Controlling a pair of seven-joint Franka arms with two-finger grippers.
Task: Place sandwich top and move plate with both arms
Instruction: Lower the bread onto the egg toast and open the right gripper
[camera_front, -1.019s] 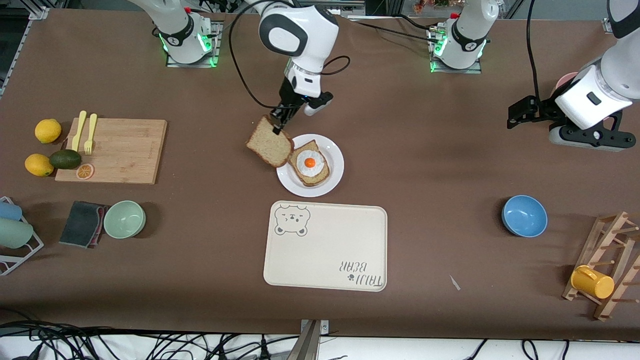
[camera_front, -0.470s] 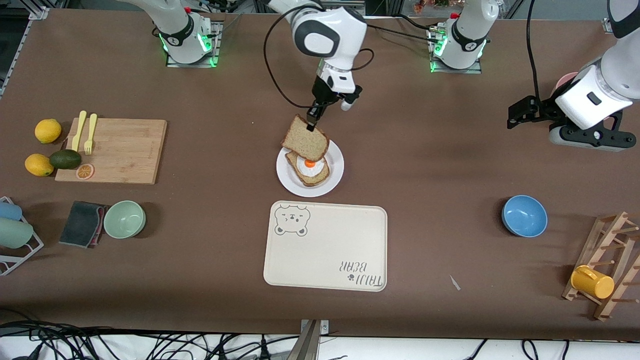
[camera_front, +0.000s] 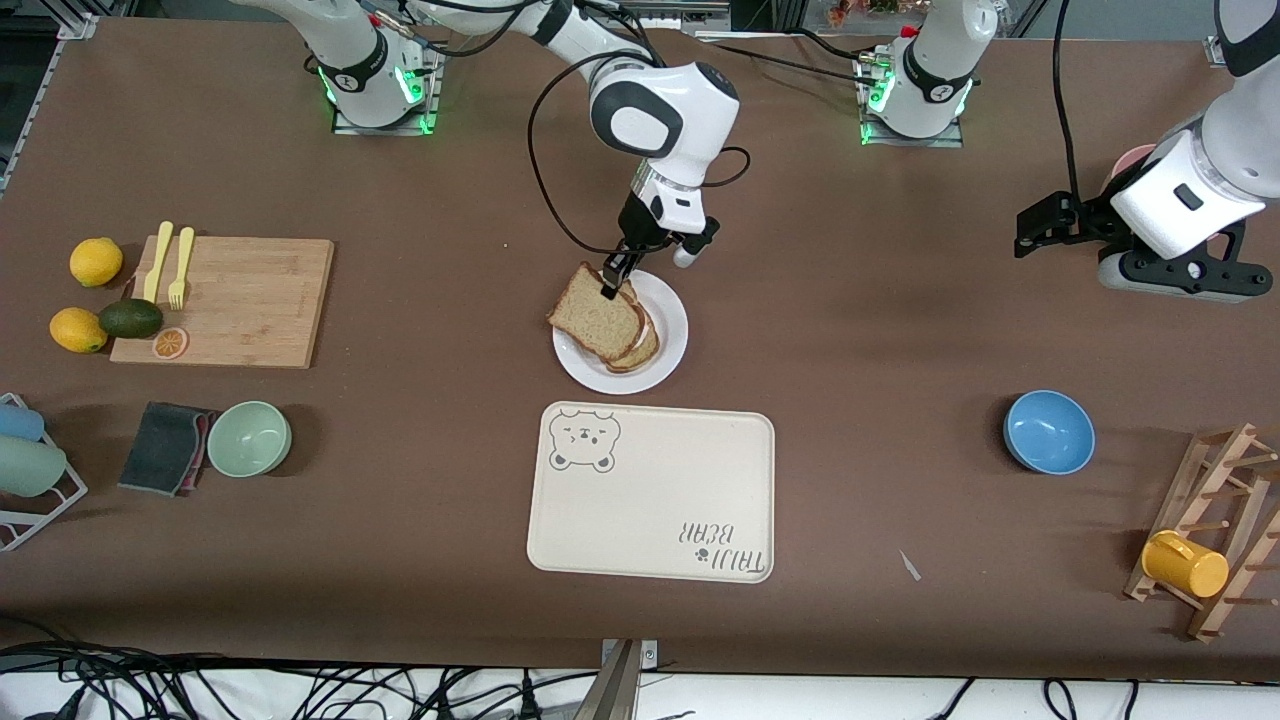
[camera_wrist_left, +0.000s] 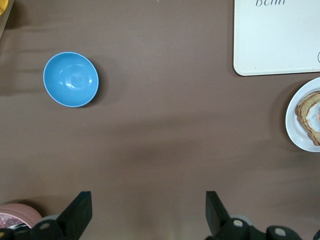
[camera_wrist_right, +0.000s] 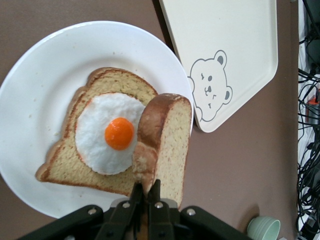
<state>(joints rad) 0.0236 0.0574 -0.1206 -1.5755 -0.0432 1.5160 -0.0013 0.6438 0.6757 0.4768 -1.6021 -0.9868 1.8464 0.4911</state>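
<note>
Over the plate (camera_front: 668, 345) | right gripper (camera_front: 610, 285) pinching sandwich top (camera_front: 592, 315) | left gripper (camera_wrist_left: 147, 212) spread wide, empty

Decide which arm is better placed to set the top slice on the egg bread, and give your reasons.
Right. The right gripper is shut on the top slice over the plate; the left gripper waits open near its end of the table.

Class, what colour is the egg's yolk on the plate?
Orange yolk, clearest in the right wrist view.
</note>
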